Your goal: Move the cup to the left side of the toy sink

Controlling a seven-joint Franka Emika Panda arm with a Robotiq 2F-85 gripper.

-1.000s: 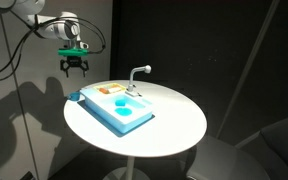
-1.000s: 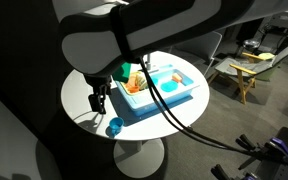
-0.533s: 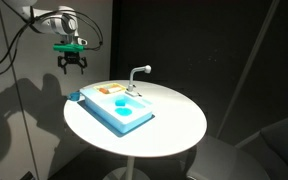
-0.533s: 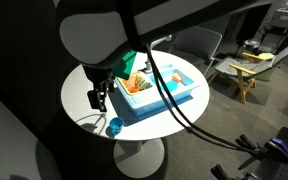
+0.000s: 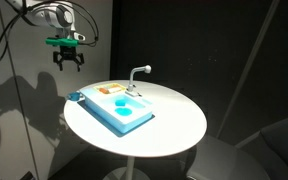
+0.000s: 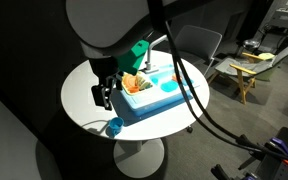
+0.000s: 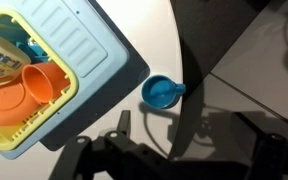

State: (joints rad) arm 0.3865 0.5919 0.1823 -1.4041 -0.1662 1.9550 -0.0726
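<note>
- The black 2-finger gripper [image 5: 67, 65] had its jaws spread as wide as they go, with nothing held between them.
- In the wrist view its dark fingers [image 7: 110, 154] stood far apart at the bottom of the picture, with only bare table top and shadow between them.
- The gripper hung pointing down, well above the table, off to the side of the sink's short end in an exterior view.
- The tiny bright blue round plastic cup [image 7: 162, 93] sat upright on the table with its mouth up and nothing touching it.
- It was just beside 1 corner of the sink with a small gap between them, and close to the table's edge in an exterior view [image 6: 112, 126].
- The light blue flat rectangular plastic toy sink [image 5: 119, 110] lay on the table top, with a curved white-grey faucet [image 5: 138, 73] rising from its far side.
- An orange plastic beaker [image 7: 41, 84] lay in the sink's yellow-rimmed compartment.
- All of this rested on a round white table [image 5: 176, 125] in a dark room.
</note>
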